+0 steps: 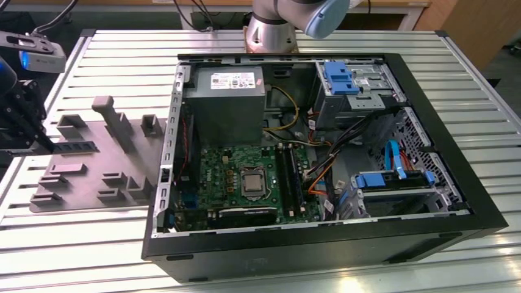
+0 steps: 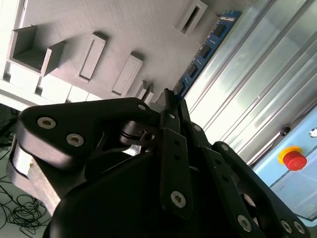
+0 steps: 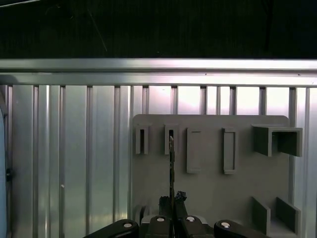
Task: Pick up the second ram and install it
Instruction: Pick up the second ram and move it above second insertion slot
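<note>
Slatted metal table (image 1: 97, 244) carries open computer case (image 1: 443, 201), green motherboard (image 1: 236, 162) inside, grey tray (image 1: 89, 183) toward exterior view's left. Gripper (image 1: 43, 145) at that view's left edge, over tray. Fingers clamped on one end of second ram (image 1: 75, 147). In both wrist views, ram (image 2: 203, 52) (image 3: 171, 158) standing on edge, reaches out from fingertips across tray toward slotted blocks (image 3: 170, 139). Contact between ram and tray: cannot tell.
</note>
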Robot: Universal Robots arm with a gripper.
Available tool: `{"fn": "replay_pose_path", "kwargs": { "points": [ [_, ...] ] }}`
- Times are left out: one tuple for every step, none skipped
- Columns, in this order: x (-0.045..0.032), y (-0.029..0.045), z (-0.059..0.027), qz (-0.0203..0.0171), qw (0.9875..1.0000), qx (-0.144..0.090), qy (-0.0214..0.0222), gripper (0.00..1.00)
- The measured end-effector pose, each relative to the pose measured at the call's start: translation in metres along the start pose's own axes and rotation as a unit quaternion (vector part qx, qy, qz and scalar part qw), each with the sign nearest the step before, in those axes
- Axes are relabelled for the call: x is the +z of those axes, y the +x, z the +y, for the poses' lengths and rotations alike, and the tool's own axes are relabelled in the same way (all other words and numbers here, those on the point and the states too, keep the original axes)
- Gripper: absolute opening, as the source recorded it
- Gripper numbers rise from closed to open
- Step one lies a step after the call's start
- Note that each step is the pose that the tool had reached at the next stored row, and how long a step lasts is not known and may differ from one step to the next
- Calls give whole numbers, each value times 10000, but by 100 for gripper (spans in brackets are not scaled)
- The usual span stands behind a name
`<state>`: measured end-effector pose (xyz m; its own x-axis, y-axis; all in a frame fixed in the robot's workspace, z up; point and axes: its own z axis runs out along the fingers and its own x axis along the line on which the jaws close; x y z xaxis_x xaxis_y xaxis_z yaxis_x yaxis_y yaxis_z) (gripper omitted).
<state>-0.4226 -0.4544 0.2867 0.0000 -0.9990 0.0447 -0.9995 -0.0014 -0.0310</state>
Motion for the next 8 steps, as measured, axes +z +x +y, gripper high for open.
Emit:
{"fn": "replay_pose_path", "kwargs": {
  "points": [
    [-7, 0, 0, 0, 10000, 0, 0, 14],
    [-15, 0, 0, 0, 10000, 0, 1, 14],
    [-23, 1, 0, 0, 10000, 0, 0, 14],
    [-31, 1, 0, 0, 10000, 0, 0, 14],
    [-38, 1, -1, 0, 10000, 0, 0, 14],
    [-44, 1, -1, -1, 10000, 0, 1, 14],
    [-51, 2, -1, 0, 10000, 0, 1, 14],
    [-56, 2, -1, 0, 10000, 1, 1, 14]
  ]
}}
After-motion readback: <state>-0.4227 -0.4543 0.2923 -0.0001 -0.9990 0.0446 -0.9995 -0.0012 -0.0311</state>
